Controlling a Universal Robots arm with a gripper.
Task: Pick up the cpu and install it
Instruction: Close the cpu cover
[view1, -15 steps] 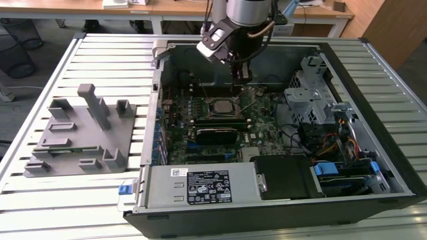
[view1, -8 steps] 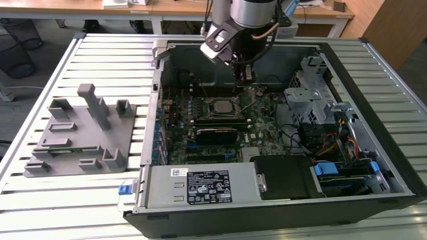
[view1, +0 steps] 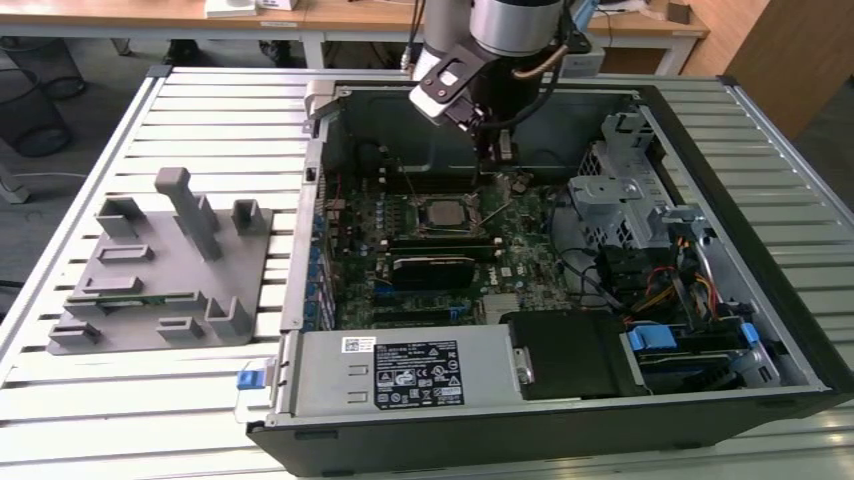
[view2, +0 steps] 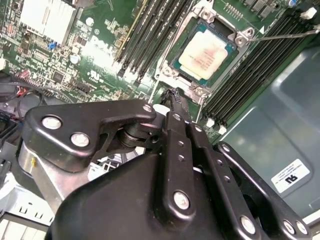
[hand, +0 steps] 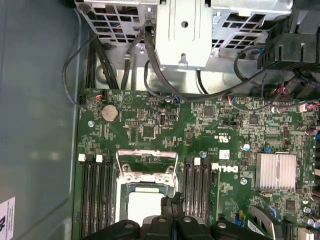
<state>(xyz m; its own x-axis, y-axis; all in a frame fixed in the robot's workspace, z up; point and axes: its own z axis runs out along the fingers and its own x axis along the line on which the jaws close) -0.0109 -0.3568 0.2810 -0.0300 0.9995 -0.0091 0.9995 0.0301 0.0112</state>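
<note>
The gripper (view2: 173, 97) hangs with its fingers pressed together, gripping nothing. The cpu (view2: 205, 52) lies in the socket (view2: 169, 71) just beyond the fingertips, not touching them. The first wrist view adds a drive cage (hand: 182, 30) farther out, and the exterior view takes in the whole case (view1: 534, 445).

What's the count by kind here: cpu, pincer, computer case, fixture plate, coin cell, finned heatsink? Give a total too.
cpu: 1
pincer: 1
computer case: 1
grey fixture plate: 1
coin cell: 1
finned heatsink: 1
Total: 6
</note>
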